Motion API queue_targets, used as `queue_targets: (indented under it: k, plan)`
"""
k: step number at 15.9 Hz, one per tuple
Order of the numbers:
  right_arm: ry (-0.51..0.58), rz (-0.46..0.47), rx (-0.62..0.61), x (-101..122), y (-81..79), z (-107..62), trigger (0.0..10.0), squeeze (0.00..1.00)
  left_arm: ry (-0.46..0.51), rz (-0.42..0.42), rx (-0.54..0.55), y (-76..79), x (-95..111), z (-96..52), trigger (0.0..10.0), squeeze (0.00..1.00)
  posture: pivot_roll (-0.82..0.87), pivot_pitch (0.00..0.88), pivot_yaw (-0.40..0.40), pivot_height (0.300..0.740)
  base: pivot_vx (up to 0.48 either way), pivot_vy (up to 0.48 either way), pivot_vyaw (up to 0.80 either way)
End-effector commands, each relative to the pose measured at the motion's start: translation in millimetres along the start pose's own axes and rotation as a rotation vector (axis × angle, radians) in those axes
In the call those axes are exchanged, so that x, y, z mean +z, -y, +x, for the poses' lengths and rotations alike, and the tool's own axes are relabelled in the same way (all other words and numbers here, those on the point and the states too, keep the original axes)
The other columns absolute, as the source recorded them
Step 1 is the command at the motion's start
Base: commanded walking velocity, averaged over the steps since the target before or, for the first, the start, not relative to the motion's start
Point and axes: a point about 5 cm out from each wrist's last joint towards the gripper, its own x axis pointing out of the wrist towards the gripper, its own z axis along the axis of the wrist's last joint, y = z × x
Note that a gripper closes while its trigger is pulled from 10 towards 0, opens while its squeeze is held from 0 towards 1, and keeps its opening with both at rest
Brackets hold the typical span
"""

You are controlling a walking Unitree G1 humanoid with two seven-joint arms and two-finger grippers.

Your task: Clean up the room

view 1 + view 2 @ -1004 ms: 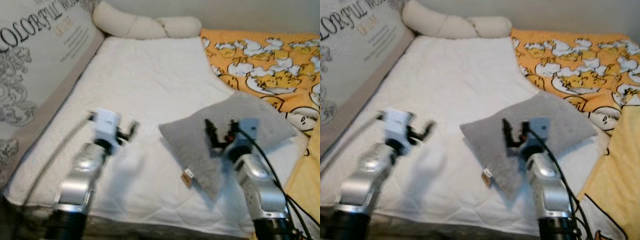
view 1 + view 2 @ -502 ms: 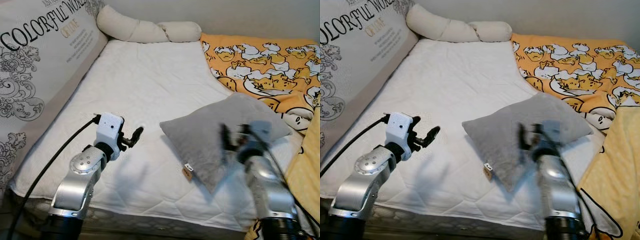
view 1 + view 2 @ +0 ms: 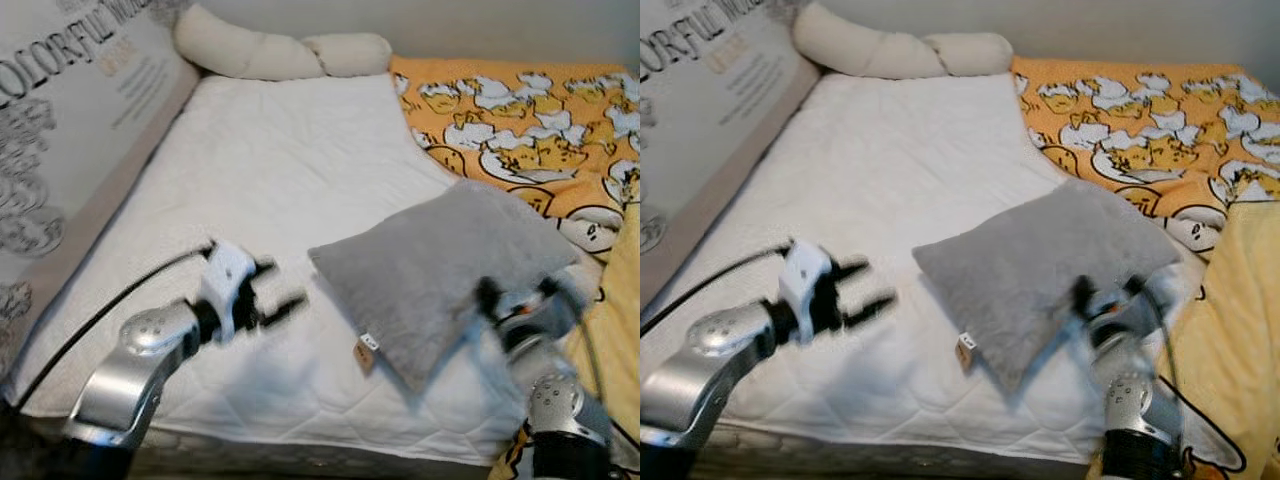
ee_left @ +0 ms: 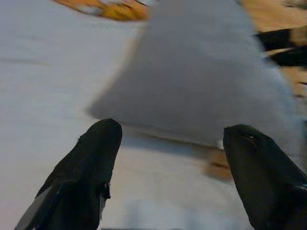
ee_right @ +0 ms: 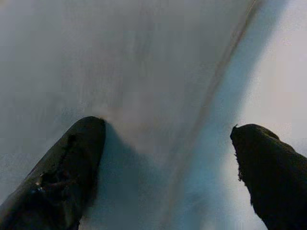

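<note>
- A big bed (image 3: 290, 170) with a white cover is in front of the robot.
- A gray pillow (image 3: 440, 275) lies flat on the bed, close to the near edge and toward the right side. A small tag (image 3: 367, 343) sticks out of its near corner.
- An orange blanket with yellow and white cartoon pictures (image 3: 520, 120) covers the far right corner of the bed. It comes down along the right edge next to the gray pillow.
- A long cream pillow (image 3: 270, 52) lies along the far edge of the bed.
- A large cushion with black letters and swirls (image 3: 70, 150) leans along the left edge of the bed.
- The left gripper (image 3: 275, 295) hangs over the white cover, near the front edge and just to the left of the gray pillow. Its two black fingers (image 4: 91, 163) are spread wide apart and hold nothing. They point at the pillow.
- The right gripper (image 3: 515, 293) is at the near right edge of the gray pillow. Its fingers (image 5: 72, 163) are spread wide too, with gray cloth between them. It looks blurry in the head views.
</note>
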Motion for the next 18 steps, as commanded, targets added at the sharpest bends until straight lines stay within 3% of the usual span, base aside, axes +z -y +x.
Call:
queue_targets:
  k: [1,3,5,6,7,8,9,14,18]
  plan:
    - [-0.05,0.069,0.047,-6.1,-5.9,3.7,10.0,1.0,-0.017,-0.003,-0.054,4.4,0.7,-1.5,10.0,0.0,0.08,0.0,0.05,0.74,0.0,0.0,0.0]
    - [-0.119,0.241,0.089,-17.3,-4.9,13.7,10.0,1.0,-0.034,-0.001,-0.089,4.5,1.2,-1.8,10.0,0.0,0.08,0.0,0.062,0.74,0.0,0.0,0.0]
    - [-0.132,0.311,0.158,-18.7,-8.5,17.6,10.0,1.0,-0.033,0.001,-0.097,3.8,3.0,-1.8,10.0,0.0,0.08,0.0,0.069,0.74,0.0,0.0,0.0]
    - [-0.118,0.32,0.228,-16.3,-13.7,18.6,10.0,0.0,-0.033,0.004,-0.103,3.4,4.2,-1.3,10.0,0.0,0.08,0.0,0.067,0.74,0.0,0.0,0.0]
    - [-0.105,0.321,0.27,-13.6,-17.6,18.4,10.0,0.0,-0.035,0.0,-0.109,3.0,4.8,-1.5,10.0,0.0,0.07,0.0,0.073,0.74,0.0,0.0,0.0]
    - [-0.101,0.268,0.261,-12.8,-16.7,19.1,0.0,0.0,-0.036,-0.005,-0.117,4.2,4.3,-1.0,10.0,0.0,0.06,0.0,0.076,0.74,0.0,0.0,0.0]
    - [-0.09,0.236,0.257,-12.4,-15.8,19.8,0.0,0.0,-0.034,-0.007,-0.122,5.4,3.9,0.3,10.0,0.0,0.06,0.0,0.079,0.74,0.0,0.0,0.0]
    - [-0.07,0.263,0.274,-11.9,-21.2,23.9,0.0,0.0,-0.028,-0.015,-0.118,5.8,5.1,1.3,10.0,0.0,0.08,0.0,0.067,0.74,0.0,0.0,0.0]
    - [-0.091,0.219,0.229,-13.0,-25.8,32.4,0.0,0.0,-0.037,-0.028,-0.06,5.5,-1.4,-10.9,10.0,0.0,0.12,0.0,0.013,0.74,0.0,0.0,0.0]
